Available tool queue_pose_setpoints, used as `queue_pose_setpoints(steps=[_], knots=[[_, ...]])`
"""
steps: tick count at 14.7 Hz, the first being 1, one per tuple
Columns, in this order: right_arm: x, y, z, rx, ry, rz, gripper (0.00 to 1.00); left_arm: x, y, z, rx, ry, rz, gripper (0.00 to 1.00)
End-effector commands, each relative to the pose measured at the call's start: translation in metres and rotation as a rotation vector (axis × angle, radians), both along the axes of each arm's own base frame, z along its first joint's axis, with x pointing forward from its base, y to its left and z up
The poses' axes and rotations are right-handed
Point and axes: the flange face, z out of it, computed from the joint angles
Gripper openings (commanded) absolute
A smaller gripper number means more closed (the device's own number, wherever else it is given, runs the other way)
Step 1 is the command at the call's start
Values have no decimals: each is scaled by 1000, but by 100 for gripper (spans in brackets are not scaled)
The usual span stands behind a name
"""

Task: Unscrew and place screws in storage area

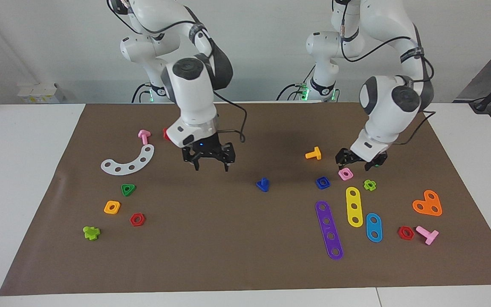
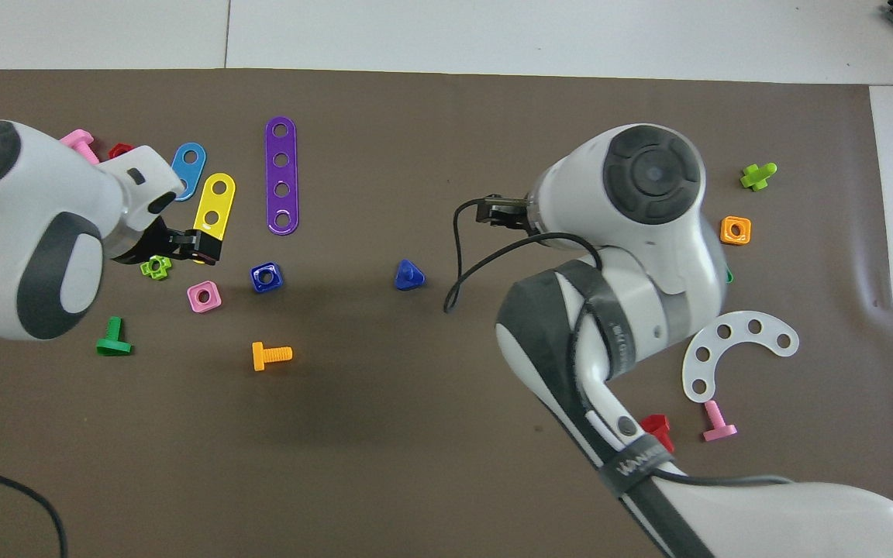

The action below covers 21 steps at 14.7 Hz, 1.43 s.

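Two markings are found in the overhead view, on two dark bands of the right arm: the band in the lower right of the frame carries white lettering. Only part of it can be made out; the letters appear to read "VANA", and the remainder is cut off by the curve of the band, so the full word cannot be confirmed. In the facing view, similar dark bands with pale lettering are seen on the upper links of both arms, in the upper part of the frame, but the characters cannot be read. No labels, numbers or signs are legible on the toy parts, the brown mat or the table.
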Motion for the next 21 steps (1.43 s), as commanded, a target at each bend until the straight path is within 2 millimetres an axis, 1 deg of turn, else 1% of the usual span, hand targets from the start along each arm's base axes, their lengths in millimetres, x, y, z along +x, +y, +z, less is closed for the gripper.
queue_pose_setpoints(steps=[1,2,3,5,6,7,8,9,10,11,12,14,15,17,20,21], knots=[[15,67,-31,1,-1,-34,100,-14,20,28,-15,-11,5,99],[9,103,-54,-10,-1,-32,100,-18,28,42,-15,-26,28,99],[6,120,-73,-38,-14,-18,100,-25,36,60,-16,-40,44,99],[5,125,-77,-45,-30,-5,99,-39,49,96,-17,-58,70,100],[1,132,-82,-47,-38,11,96,-41,51,110,-13,-46,81,100],[0,136,-84,-28,-54,16,94,-42,51,128,-7,-24,95,100],[-3,137,-88,-29,-53,22,89,-43,51,144,-5,-6,97,100],[-7,138,-88,-39,-41,29,86,-45,46,157,-4,13,95,100],[-11,137,-95,-57,-17,31,83,-48,44,167,-3,22,104,100],[-20,144,-101,-67,-4,47,77,-50,41,171,-1,32,115,100],[-23,143,-105,-77,8,51,73,-52,38,172,1,39,116,100],[-29,143,-109,-84,18,57,72,-56,38,172,37,51,124,100],[-31,142,-110,-89,24,60,69,-57,31,171,60,44,107,100],[-34,139,-113,-97,34,70,64,-56,31,169,60,33,108,100],[-36,138,-117,-101,36,84,42,-57,34,168,55,25,103,100],[-36,137,-117,-100,35,84,38,-57,34,167,55,20,103,100]])
